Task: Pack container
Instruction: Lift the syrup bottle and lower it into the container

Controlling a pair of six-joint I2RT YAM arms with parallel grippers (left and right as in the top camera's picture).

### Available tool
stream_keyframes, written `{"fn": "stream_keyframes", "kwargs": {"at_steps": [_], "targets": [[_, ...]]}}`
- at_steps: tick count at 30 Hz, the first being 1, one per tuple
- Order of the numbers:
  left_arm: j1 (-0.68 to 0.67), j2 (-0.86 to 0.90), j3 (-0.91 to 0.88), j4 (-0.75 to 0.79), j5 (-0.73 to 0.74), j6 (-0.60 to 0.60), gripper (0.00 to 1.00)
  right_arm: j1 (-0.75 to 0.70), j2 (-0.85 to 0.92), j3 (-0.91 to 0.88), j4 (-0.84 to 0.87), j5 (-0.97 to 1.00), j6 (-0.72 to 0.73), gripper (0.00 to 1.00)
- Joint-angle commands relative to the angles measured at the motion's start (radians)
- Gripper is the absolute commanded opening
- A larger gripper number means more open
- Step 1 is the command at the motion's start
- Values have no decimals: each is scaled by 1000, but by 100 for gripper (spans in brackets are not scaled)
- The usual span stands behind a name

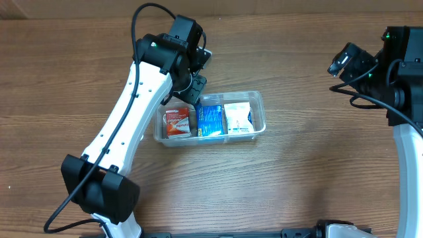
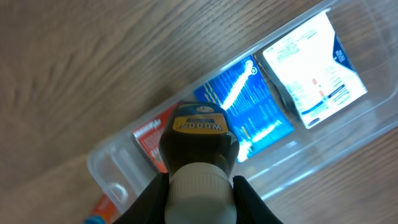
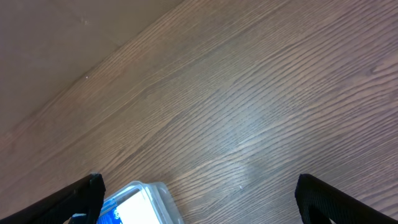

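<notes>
The clear plastic container (image 1: 259,106) lies mid-table and holds a red box (image 1: 177,123), a blue box (image 1: 211,119) and a white box (image 1: 238,118) side by side. My left gripper (image 1: 196,84) hovers over the container's back left corner, shut on a dark bottle with a white cap (image 2: 199,146) that reads "WOODS". In the left wrist view the bottle hangs over the container (image 2: 106,168), between the red box (image 2: 148,134) and the blue box (image 2: 252,106). My right gripper (image 1: 340,65) is open and empty at the far right, away from the container (image 3: 158,193).
The wooden table (image 1: 297,178) runs all around the container. The left arm (image 1: 125,132) slants across the table left of the container. The right arm (image 1: 403,92) stands at the right edge.
</notes>
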Motion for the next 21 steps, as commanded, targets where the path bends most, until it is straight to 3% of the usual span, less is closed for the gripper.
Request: {"fn": "stream_keyframes", "kwargs": {"at_steps": [1, 6, 10, 19, 21], "targets": [[-4, 19, -2, 10, -2, 295, 7, -4, -14, 8, 5, -2, -1, 100], [-4, 22, -6, 3, -8, 522, 10, -4, -14, 8, 5, -1, -1, 100], [-4, 22, -58, 42, 5, 629, 8, -4, -14, 8, 5, -2, 0, 100], [2, 23, -308, 229, 25, 667, 4, -4, -14, 8, 5, -2, 0, 100], [2, 23, -323, 231, 23, 667, 10, -4, -14, 8, 5, -2, -1, 100]]}}
